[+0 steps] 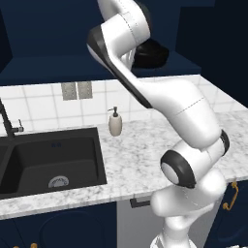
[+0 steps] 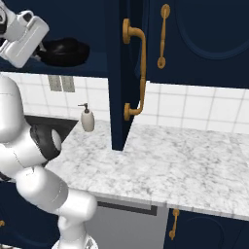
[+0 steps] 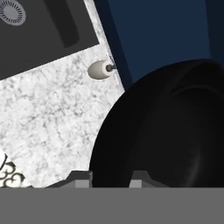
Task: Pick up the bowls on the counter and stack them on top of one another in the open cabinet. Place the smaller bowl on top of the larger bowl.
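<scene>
In the hand view the fingers (image 3: 109, 178) rise at the near rim of a black bowl (image 3: 170, 131); whether they pinch that rim or stand free I cannot tell. The bowls (image 2: 65, 51) sit on the open cabinet (image 2: 92, 69) shelf near its front edge. Below, the marble surface (image 2: 165, 170) lies bare right of the soap dispenser (image 2: 87, 119).

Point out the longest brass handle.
The curved brass handle on the open cabinet door; the closed wall cabinet's handle and base cabinet's handle are shorter.
</scene>
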Controlling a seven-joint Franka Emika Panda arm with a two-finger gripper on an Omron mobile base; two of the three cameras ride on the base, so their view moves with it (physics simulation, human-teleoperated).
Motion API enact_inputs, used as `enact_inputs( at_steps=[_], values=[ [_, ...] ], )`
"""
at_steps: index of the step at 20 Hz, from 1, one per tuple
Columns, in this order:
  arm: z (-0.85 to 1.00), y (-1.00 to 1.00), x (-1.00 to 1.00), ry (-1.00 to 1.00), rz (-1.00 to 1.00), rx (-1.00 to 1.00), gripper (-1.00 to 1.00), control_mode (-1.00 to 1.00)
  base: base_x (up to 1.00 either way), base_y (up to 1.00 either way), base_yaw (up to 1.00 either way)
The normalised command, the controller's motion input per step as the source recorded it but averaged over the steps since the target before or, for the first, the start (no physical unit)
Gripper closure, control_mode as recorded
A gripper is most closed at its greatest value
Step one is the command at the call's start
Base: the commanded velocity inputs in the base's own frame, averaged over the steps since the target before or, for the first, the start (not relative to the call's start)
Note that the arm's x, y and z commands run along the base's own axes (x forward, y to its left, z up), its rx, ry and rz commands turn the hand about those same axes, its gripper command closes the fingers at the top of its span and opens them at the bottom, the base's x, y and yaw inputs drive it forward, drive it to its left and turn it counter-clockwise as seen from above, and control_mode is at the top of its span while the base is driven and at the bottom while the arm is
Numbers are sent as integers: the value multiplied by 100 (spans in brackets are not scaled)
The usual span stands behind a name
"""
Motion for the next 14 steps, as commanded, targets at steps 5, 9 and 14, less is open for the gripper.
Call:
enact_inputs(
  at_steps=[5, 9, 14],
  values=[
    [-30, 0, 100, 2, 1, -1, 100, -100, 0, 0, 0],
    [-52, -5, 99, 0, 8, -5, 100, -100, 0, 0, 0],
    [-29, -14, 98, 0, 9, -2, 100, -100, 0, 0, 0]
  ],
)
